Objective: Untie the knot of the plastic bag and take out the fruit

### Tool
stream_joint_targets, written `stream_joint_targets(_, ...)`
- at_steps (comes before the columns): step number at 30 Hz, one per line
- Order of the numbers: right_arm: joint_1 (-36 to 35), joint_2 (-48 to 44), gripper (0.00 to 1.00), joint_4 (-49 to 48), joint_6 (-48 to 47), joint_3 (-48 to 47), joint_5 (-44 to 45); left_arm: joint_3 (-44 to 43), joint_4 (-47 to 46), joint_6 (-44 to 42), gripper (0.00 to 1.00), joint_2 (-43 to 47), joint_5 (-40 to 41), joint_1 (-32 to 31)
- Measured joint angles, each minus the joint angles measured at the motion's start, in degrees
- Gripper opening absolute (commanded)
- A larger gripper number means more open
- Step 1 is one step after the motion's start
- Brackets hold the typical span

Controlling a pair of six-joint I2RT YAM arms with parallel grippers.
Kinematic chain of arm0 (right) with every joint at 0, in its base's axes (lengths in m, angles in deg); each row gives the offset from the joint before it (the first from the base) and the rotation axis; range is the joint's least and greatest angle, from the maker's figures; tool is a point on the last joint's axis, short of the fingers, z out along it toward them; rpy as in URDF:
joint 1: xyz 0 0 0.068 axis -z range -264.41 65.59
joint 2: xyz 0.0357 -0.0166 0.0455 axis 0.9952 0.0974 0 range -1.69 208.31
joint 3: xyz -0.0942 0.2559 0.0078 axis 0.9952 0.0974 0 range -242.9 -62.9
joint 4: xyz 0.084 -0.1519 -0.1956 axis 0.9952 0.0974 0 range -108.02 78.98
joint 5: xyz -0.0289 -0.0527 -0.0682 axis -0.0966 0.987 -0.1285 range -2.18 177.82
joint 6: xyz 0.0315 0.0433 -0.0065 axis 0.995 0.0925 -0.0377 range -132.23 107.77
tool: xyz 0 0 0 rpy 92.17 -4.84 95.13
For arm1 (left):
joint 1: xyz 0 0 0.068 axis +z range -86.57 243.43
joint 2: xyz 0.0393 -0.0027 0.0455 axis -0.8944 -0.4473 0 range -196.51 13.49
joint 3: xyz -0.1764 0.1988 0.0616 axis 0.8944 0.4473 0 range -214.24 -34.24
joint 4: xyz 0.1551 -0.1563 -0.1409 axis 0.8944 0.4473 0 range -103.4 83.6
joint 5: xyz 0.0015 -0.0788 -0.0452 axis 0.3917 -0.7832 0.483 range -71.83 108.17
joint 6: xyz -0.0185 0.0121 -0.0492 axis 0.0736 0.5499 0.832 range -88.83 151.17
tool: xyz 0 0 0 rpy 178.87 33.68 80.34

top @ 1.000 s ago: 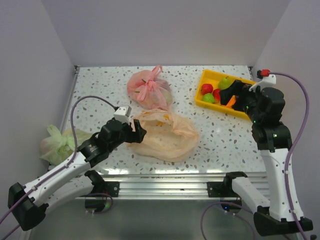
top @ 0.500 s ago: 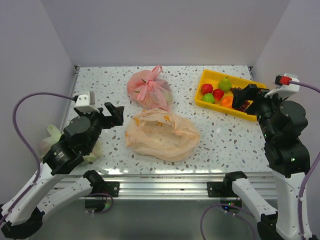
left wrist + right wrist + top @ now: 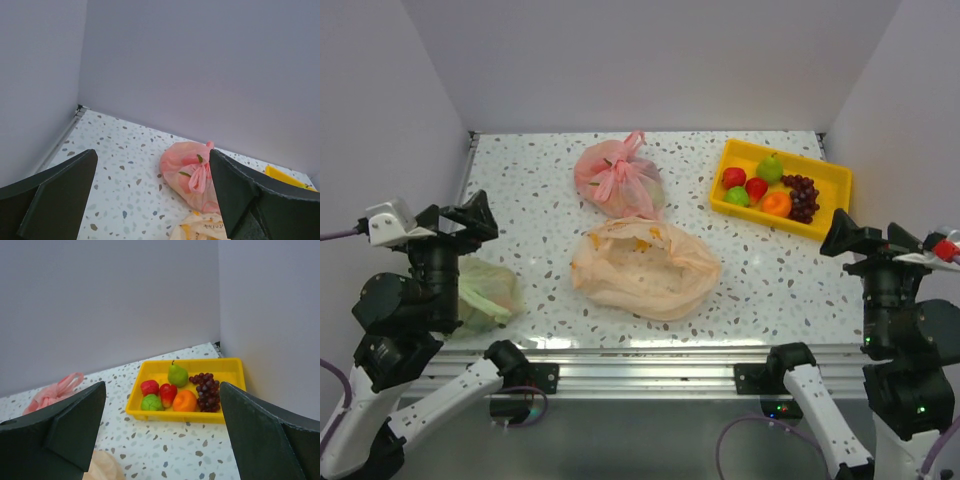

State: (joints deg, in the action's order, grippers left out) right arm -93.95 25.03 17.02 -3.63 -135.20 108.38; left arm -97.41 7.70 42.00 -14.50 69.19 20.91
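Observation:
The peach-orange plastic bag point(image 3: 643, 268) lies slack and open in the middle of the table; no knot shows on it. A corner of it shows in the left wrist view point(image 3: 200, 227) and the right wrist view point(image 3: 102, 467). The fruit lies in the yellow tray point(image 3: 825, 172): red apple point(image 3: 149, 387), strawberry-like piece point(image 3: 168, 393), green apple point(image 3: 151, 402), pear point(image 3: 177, 375), orange point(image 3: 185, 401), grapes point(image 3: 206, 389). My left gripper point(image 3: 460, 215) is open and empty, raised at the left edge. My right gripper point(image 3: 865, 238) is open and empty, raised at the right edge.
A smaller knotted pink bag point(image 3: 618, 180) sits behind the peach bag, also in the left wrist view point(image 3: 192, 172). A pale green bag point(image 3: 485, 290) lies at the left edge under my left arm. Walls enclose the table on three sides.
Both arms have pulled back and up: the left gripper left the peach bag and moved to the far left; the right gripper left the yellow tray and moved to the near right.

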Motion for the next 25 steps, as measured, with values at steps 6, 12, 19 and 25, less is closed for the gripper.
stream_joint_targets(6, -0.1, -3.7, 0.99, -1.5, -1.9, 1.0, 2.9, 1.5, -9.1, -6.7, 1.0, 2.7, 1.3, 0.0)
stream_joint_targets(12, -0.1, -4.0, 0.99, -1.7, -2.6, 1.2, 3.7, 4.1, -15.9, -10.5, 1.0, 2.6, 1.9, 0.0)
stream_joint_targets(19, -0.1, -4.4, 0.99, -1.7, -2.7, 1.4, 3.9, 6.0, -20.2, -11.7, 1.0, 2.0, 2.2, 0.0)
stream_joint_targets(25, -0.1, -4.3, 0.99, -1.9, -2.7, 1.7, 3.7, 6.2, -21.9, -11.9, 1.0, 1.5, 2.2, 0.0)
